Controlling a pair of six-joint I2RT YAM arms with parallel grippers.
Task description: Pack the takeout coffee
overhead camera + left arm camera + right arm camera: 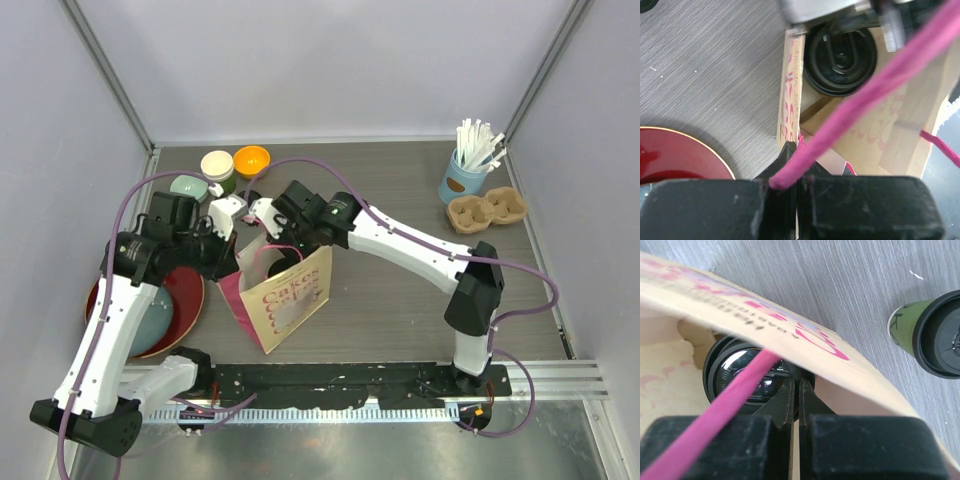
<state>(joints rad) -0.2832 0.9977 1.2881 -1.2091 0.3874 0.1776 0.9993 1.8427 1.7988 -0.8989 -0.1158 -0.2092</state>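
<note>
- Top external view: your left arm rises from the near-left corner and folds over the red plate [186, 292]. It puts the left gripper [228, 255] at the left top edge of the paper bag [285, 300]. Your right arm reaches from the near-right base across the table, with the right gripper [256, 220] dipped at the bag's far side. The bag stands with its mouth up, and you can make out the cup's black lid inside from here.
- Left wrist view: the left gripper [795, 175] is clamped on the bag's top edge, and the pink handle [865, 95] runs up and to the right. Past it, inside the paper bag [790, 95], the lidded cup [840, 57] stands upright. Its long axis is vertical and its black lid faces you. The red plate [675, 150] shows at lower left.
- Right wrist view: the right gripper [796, 395] has its fingers pressed together, with the tips under the rim of the paper bag [765, 325], just beside the lidded cup [735, 375]. You cannot tell whether they pinch anything. The pink handle [725, 405] crosses over that lid. The second cup [935, 337] stands upright on the table outside the bag, lid up.
</note>
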